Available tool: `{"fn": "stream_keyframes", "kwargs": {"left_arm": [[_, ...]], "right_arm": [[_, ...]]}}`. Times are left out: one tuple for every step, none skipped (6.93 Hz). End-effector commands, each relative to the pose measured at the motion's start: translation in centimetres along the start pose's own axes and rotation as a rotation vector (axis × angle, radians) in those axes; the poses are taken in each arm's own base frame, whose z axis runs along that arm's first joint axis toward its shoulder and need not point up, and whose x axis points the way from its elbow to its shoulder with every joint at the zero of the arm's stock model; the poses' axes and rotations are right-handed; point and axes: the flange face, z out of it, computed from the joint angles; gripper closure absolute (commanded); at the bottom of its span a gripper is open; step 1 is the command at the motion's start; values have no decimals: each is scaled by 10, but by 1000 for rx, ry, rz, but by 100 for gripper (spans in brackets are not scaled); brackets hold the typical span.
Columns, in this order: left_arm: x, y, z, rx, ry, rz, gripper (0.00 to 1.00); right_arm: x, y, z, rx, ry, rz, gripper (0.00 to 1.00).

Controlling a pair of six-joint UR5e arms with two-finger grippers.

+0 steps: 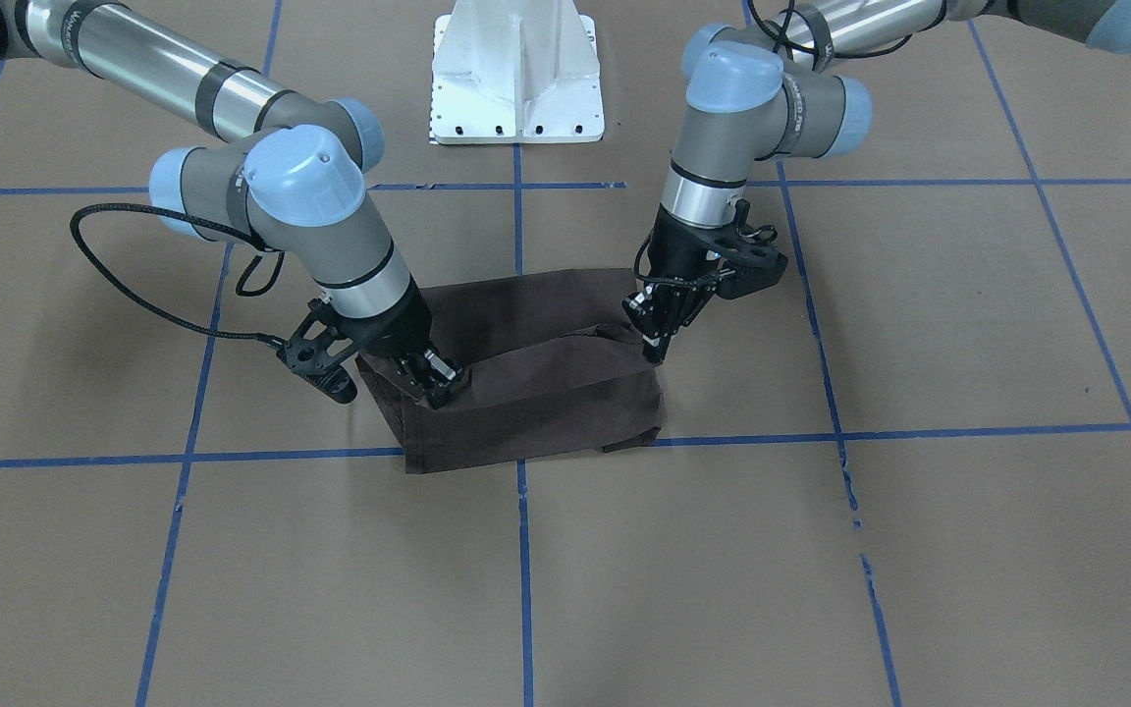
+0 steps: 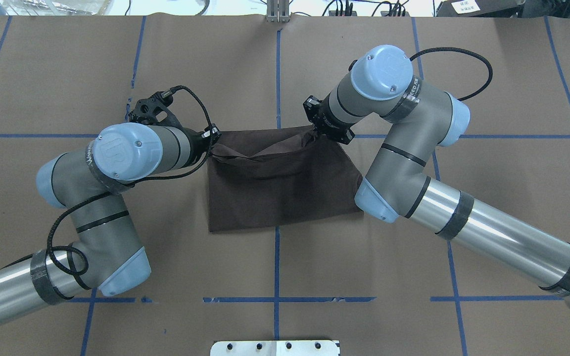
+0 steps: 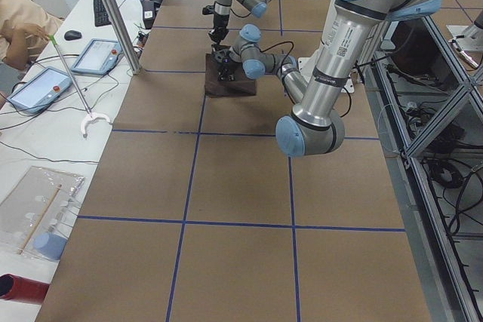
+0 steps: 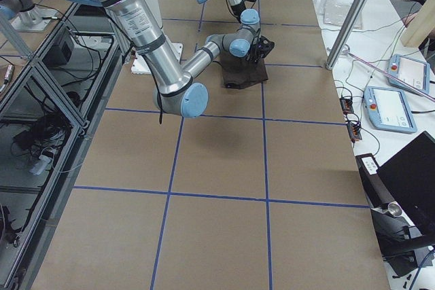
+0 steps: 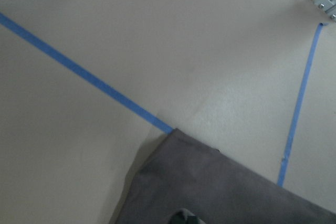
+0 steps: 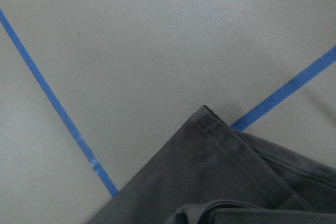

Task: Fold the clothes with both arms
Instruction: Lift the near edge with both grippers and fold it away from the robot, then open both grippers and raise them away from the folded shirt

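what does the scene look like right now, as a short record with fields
shirt: dark brown shirt, partly folded into a rough rectangle
surface: brown table with a blue tape grid
left tool: left tool pinches one end of the shirt's edge farther from the robot
right tool: right tool pinches the other end of that edge
held edge: appears lifted off the table, sagging a little between the tools
rest of shirt: lies flat on the table
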Motion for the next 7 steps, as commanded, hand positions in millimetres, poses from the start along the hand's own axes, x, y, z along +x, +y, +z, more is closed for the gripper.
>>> {"fn": "stream_keyframes", "kwargs": {"left_arm": [[3,-38,43,52,-15,48,58],[5,-65,40,80,23,67,25],[12,-76,31,85,54,54,0],[28,-78,1,43,112,50,0],[31,-70,-18,-10,141,40,0],[34,-61,-26,-22,160,26,0],[36,-59,-40,-27,200,13,0]], "right_arm": [[4,-23,32,12,10,-55,50],[0,-45,31,30,-2,-119,1],[-6,-70,12,20,-14,-181,0],[-13,-87,-9,-8,-37,-170,0],[-21,-74,-25,-27,-67,-179,0],[-13,-67,-19,-37,-63,-168,0],[2,-66,-27,-38,-68,-154,11]]}}
